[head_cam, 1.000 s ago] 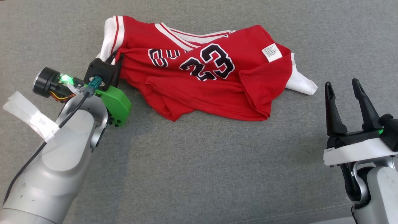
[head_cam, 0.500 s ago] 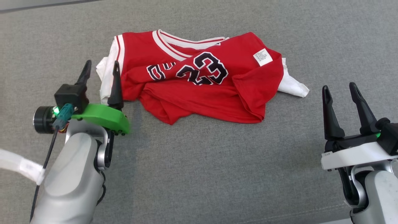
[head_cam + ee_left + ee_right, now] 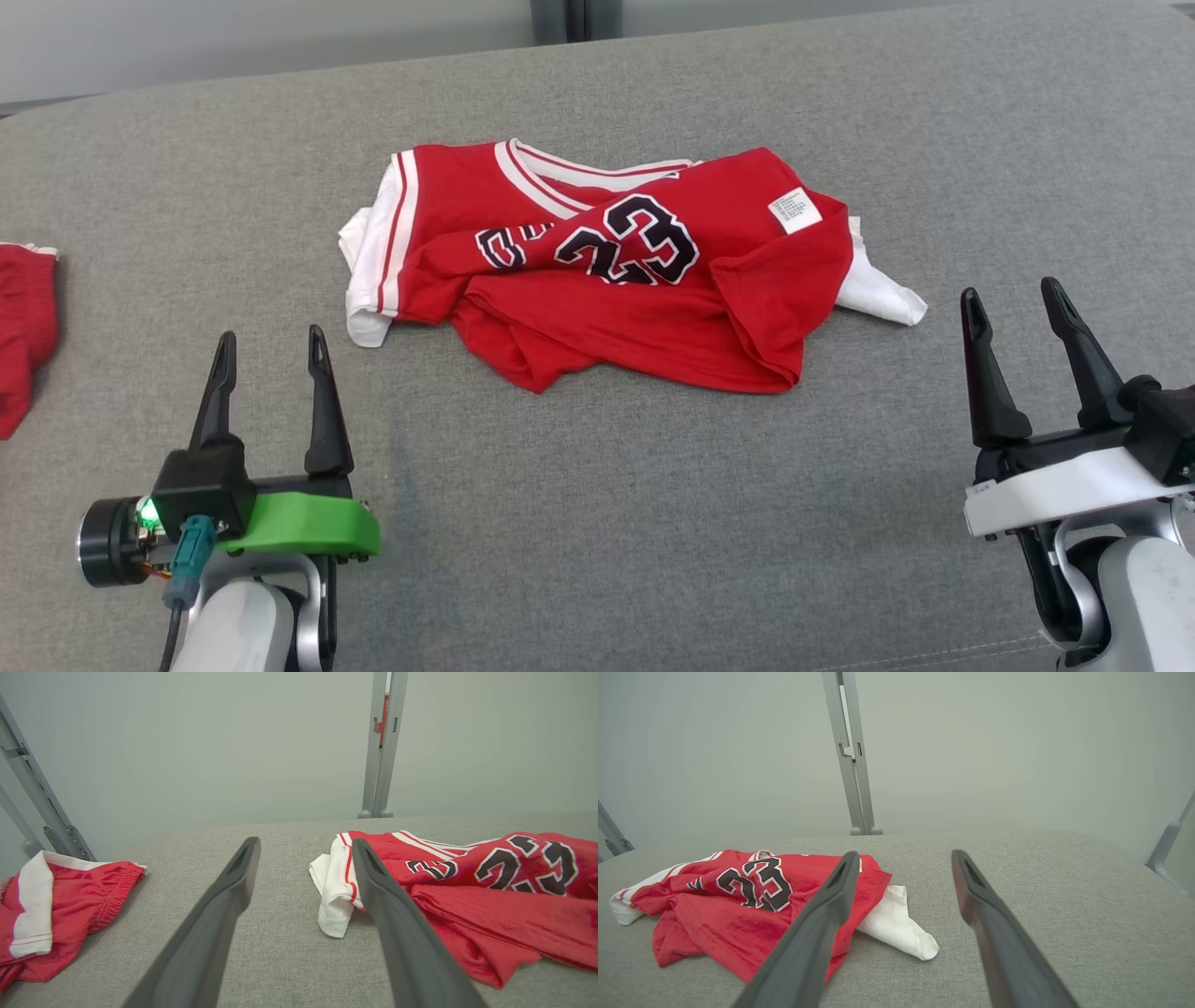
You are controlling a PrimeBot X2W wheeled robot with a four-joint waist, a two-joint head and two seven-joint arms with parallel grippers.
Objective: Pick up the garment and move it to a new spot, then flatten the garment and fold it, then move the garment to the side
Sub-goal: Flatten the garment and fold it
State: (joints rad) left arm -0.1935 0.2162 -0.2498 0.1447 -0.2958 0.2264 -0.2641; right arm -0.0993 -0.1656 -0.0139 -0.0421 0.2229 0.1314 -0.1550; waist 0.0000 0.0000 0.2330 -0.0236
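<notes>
Grey fabric counter (image 3: 597, 523) nearest, bare. Above it, at either side: left end effector (image 3: 271, 332) and right end effector (image 3: 1009, 287), both spread wide, both empty. Farther ahead and between them, crumpled red number 23 jersey (image 3: 607, 299), long axis running side to side. White-trimmed end just ahead and inward of left fingertips, white corner just inward of right fingertips; neither arm clearly nearer. Probably calls for reaching forward and inward, one arm per end. Well apart at far left, red shorts (image 3: 23, 327).

Jersey (image 3: 607, 280) centred on padded surface (image 3: 597, 523), shorts (image 3: 23, 327) well apart at its left, wall (image 3: 280, 37) behind
</notes>
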